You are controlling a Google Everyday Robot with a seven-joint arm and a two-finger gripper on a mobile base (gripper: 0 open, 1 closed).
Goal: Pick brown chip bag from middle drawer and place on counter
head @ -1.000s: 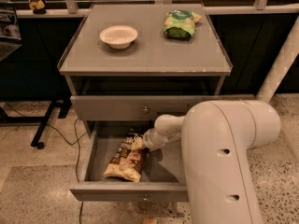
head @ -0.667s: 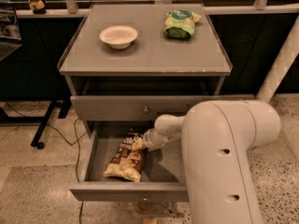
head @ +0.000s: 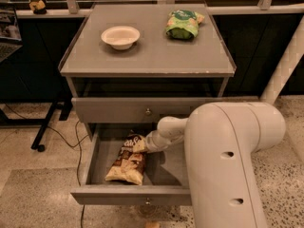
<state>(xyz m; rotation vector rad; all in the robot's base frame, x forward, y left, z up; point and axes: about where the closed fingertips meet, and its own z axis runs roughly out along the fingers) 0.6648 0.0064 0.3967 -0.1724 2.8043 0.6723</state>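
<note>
The brown chip bag [head: 127, 161] lies flat in the open middle drawer [head: 95, 165], in the drawer's left half. Its lower end is close to the drawer's front wall and its upper end points toward the drawer's back. I see no travel over the last second: the bag keeps the same spot and angle, and my arm [head: 228, 165] has not shifted. My hand [head: 138, 144] reaches into the drawer from its right side and sits at the bag's upper end, touching it or as good as. I cannot tell whether it is spread over the foil or already pinching it, because my own wrist covers that end. I read the stillness as the grasp itself being settled, not travel. So the pick is at best just starting and the lift is not yet done. The bag looks crinkly and limp, so I expect it to hang from one end when raised, and it must pass the closed drawer front [head: 142, 110] just above the drawer. Farther up above the drawer, the desk [head: 152, 63] carries a white bowl [head: 120, 36] on the left and a green snack bag [head: 183, 23] at the back right; its front middle looks the natural place for mine
</note>
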